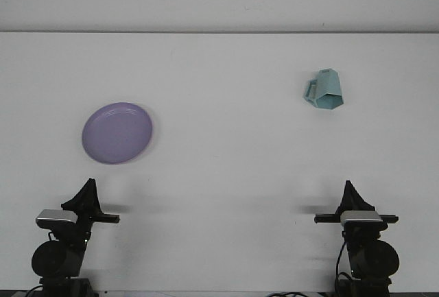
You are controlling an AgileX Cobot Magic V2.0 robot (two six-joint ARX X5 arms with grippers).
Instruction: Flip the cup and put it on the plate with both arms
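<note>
Cup [325,89]: pale teal, faceted, lying on its side, mouth toward the near edge, on the far right of the table [226,173], its handle turned toward the left. It has not been flipped. Nothing touches it.

Plate [117,133]: lilac, flat on the table at the left, bare, well apart from the cup.

My right pincer [350,188]: low at the near edge, well short of the cup and roughly in line below it. It is clenched. It grasps nothing.

My left pincer [88,186]: likewise at the near edge, near the plate's front and slightly left of it. It is also clenched. It grasps nothing.

Judgement: the task has not begun.

Risks from here:
- The slanted facets may slip under my tips and the cup may skid away instead of lifting.
- A grip taken at the handle could let the cup swing during the turn.
- The passing between my arms is the weak point; a loose hold there would drop the cup.
- Setting down off-centre could tip the cup off the plate's rim.
</note>
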